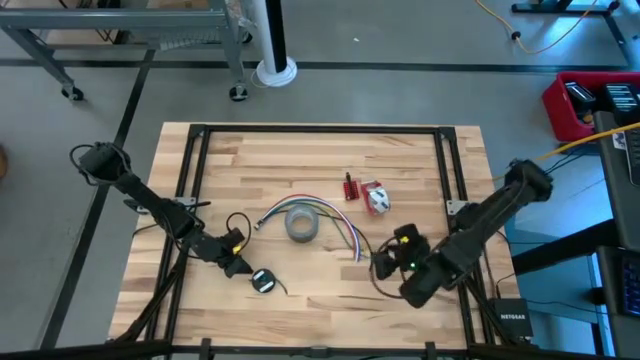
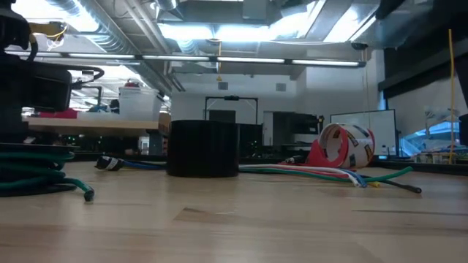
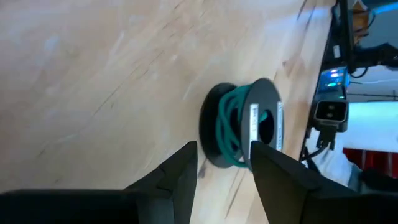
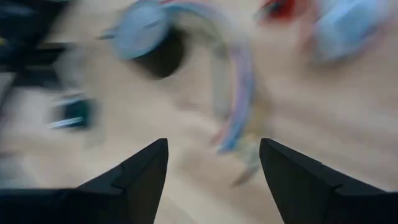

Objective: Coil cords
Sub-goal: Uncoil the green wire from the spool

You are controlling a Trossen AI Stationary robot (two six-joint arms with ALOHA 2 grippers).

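The cords [image 1: 263, 281] lie near the table's front left as a small round bundle of green cord, wound on a dark core [image 3: 242, 127] and flat on the wood. In the low view the bundle [image 2: 29, 172] shows at the left with a loose tail [image 2: 88, 193]. My left gripper [image 1: 243, 267] stands open just short of the bundle, its fingers [image 3: 186, 171] on either side of the near rim without touching it. My right gripper [image 1: 385, 262] hovers open [image 4: 214, 162] above the table's front right, near the end of the coloured wires, with nothing between its fingers.
A grey roll of tape [image 1: 302, 222] stands at the table's middle. A bundle of coloured wires [image 1: 335, 222] arcs around it, ending at the front right. A small red part [image 1: 350, 187] and a red-and-white tape dispenser [image 1: 377, 198] lie behind it. Bare wood lies along the far edge.
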